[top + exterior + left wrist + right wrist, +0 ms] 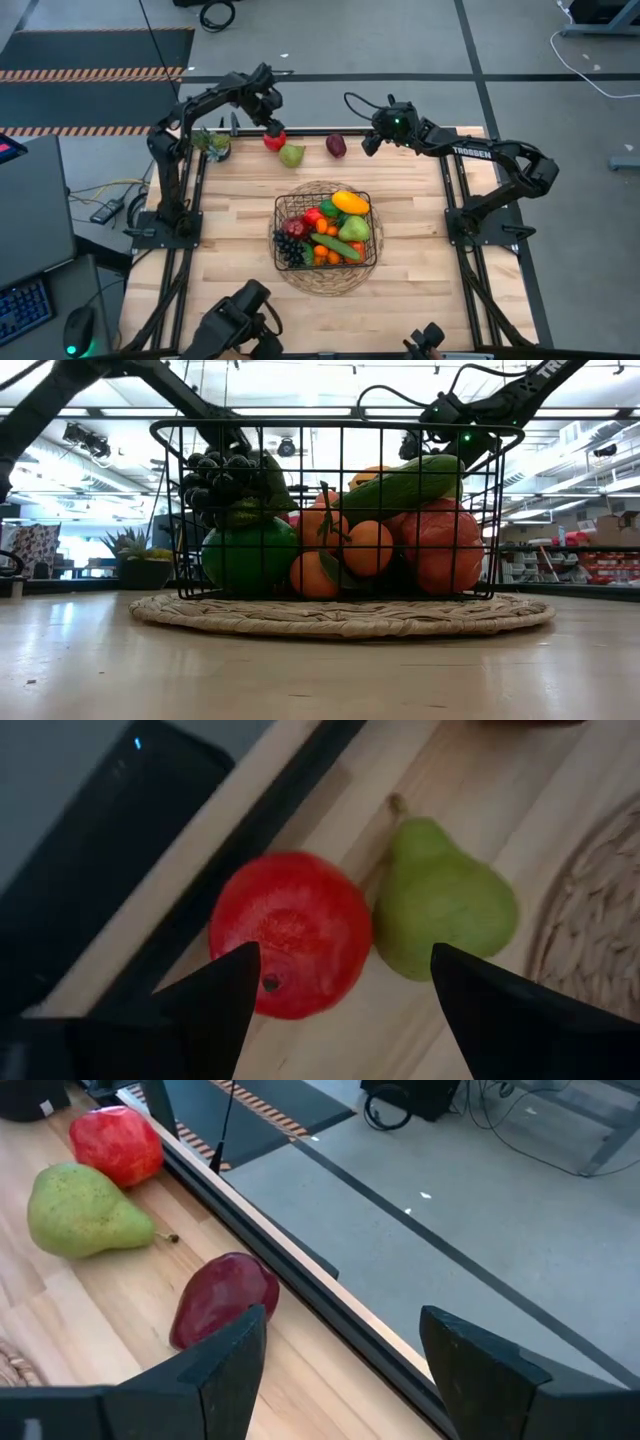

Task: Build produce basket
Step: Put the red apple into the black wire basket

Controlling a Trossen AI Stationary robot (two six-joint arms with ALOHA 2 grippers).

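Hovering left gripper (340, 985), jaws spread, over red apple (290, 933) beyond the basket (325, 232); touching pear (440, 905) probably gets knocked. Right gripper (340, 1355) spread near plum (222, 1298).

Pale wooden table (230, 230) on a grey concrete floor (330, 35) crossed by dark seams. A black mat with orange-striped edges (90, 55) lies beyond the table's far left corner. A keyboard (22, 312) and mouse (78, 330) sit at lower left. Ceiling lights (300, 385) are bright; storage shelves (590, 565) line the room's right side.
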